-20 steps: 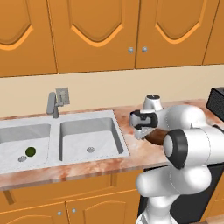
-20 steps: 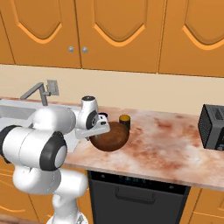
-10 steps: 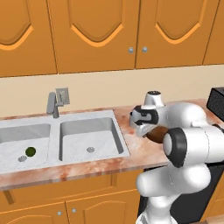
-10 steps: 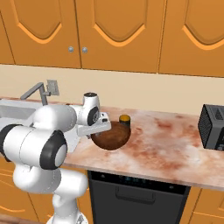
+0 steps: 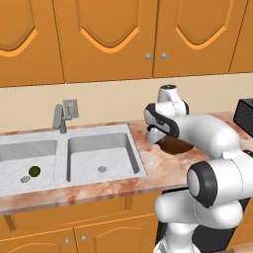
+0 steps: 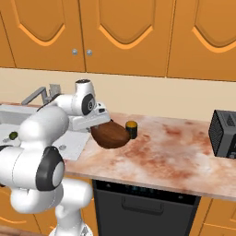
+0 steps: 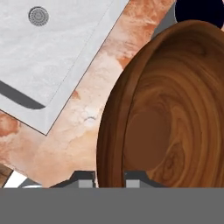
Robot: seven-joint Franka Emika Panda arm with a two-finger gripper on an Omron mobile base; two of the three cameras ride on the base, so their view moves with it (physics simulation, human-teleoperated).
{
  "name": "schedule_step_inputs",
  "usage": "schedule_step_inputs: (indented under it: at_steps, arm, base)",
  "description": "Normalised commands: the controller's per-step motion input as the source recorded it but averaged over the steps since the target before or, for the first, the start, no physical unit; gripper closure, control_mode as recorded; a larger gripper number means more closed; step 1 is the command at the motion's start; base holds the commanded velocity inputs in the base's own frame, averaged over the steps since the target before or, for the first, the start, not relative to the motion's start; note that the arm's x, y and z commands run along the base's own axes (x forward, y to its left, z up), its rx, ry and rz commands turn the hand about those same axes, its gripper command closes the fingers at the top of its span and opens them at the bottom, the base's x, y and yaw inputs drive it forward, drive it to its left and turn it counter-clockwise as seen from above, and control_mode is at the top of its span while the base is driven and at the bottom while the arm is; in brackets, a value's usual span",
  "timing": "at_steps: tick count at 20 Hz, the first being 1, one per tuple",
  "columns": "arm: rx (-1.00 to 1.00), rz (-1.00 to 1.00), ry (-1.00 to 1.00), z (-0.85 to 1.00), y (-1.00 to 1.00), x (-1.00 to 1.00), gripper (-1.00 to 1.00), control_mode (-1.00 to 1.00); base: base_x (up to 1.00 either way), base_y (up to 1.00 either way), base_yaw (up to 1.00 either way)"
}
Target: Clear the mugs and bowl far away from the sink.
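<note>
Jaws (image 7: 110, 177) straddle the near rim of the wooden bowl (image 7: 170, 113), one fingertip (image 7: 86, 178) outside the wall, the other inside; pinched on it. Bowl is held just above the marble desk (image 6: 161, 147) just right of the sink (image 5: 74, 158), tilted, partly hidden behind the arm in the left base view. Black mug (image 6: 132, 129) touches or nearly touches the bowl's far side; can't tell which. Dark navy round shape (image 7: 199, 13), cut off at the hand view's top edge, likely the other mug. Small green item (image 5: 34, 171) in the left basin, too small to identify.
</note>
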Motion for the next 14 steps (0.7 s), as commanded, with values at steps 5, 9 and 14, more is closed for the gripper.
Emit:
schedule_step_inputs:
  at_steps: [5,9,14]
  arm:
    - [-0.03,0.01,-0.04,0.6,0.29,-0.39,1.0,-1.0]
    - [-0.01,0.0,-0.02,0.47,0.23,-0.46,1.0,-1.0]
    - [0.0,0.02,0.0,0.1,0.18,-0.35,1.0,-1.0]
  base:
    - [0.0,0.0,0.0]
    - [0.0,0.0,0.0]
    - [0.0,0.0,0.0]
